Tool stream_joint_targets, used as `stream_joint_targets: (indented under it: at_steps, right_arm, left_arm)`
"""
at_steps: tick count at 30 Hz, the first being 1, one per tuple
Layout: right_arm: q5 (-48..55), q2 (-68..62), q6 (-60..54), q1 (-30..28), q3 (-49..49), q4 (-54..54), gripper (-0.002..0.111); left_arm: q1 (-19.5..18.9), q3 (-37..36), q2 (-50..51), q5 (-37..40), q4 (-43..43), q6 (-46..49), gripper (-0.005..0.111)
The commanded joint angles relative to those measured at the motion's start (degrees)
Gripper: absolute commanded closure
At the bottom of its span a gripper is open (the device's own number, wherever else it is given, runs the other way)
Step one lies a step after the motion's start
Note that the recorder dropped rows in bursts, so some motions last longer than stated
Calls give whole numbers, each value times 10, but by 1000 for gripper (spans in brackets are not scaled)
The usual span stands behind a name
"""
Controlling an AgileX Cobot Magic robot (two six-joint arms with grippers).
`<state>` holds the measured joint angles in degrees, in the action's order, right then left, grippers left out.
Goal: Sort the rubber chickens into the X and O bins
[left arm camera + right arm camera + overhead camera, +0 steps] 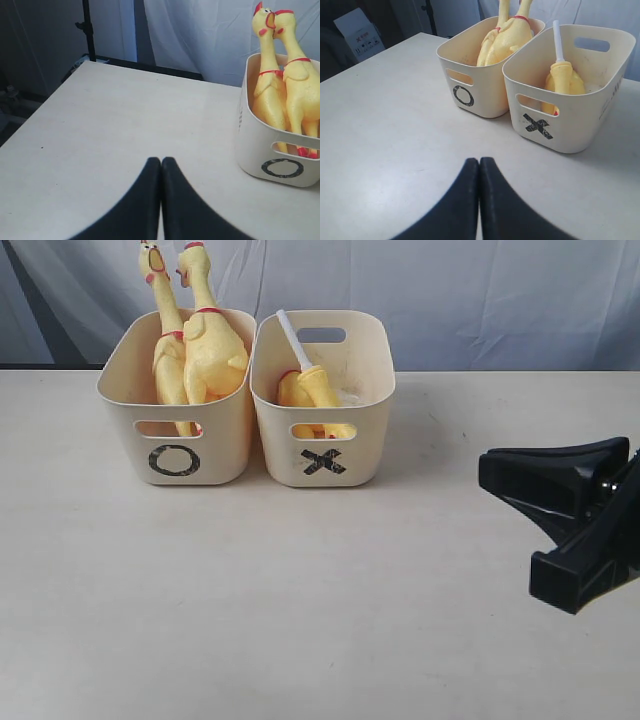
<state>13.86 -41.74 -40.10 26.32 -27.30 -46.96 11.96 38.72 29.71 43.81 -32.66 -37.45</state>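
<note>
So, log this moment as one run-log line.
O bin: two long chickens upright | X bin: stick chicken | left tool shut | right tool shut

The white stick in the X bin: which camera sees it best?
The right wrist view: the white stick is big and whole. The exterior view shows the stick smaller. The left wrist view misses it.

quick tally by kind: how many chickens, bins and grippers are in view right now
yellow rubber chickens: 3, two in the O bin and one in the X bin
cream plastic bins: 2, the O bin and the X bin
black grippers: 2, the left gripper and the right gripper
total: 7
</note>
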Motion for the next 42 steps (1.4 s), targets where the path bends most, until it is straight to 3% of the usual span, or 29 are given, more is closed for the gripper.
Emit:
stream_joint_targets:
  at_steps: [1,4,8,14,27,42]
  right_arm:
    - [-7,3,-1,-2,2,-1,108]
    - [-3,13,-1,-12,2,-1,108]
    - [-3,80,-1,-72,2,-1,108]
    - [-5,251,-1,-172,2,-1,108]
    - [-7,417,-1,-193,2,-1,108]
    - [2,417,-1,-219,2,-2,108]
  left_arm:
    - [2,-4,-12,0,-4,2,106]
    - [2,-4,-12,-1,-4,2,106]
    - [-7,-4,-34,-2,-2,2,106]
    - [-125,-5,-157,-1,-18,2,106]
    - [-124,-5,-296,-1,-30,2,106]
    - [-124,-5,-297,-5,-31,2,106]
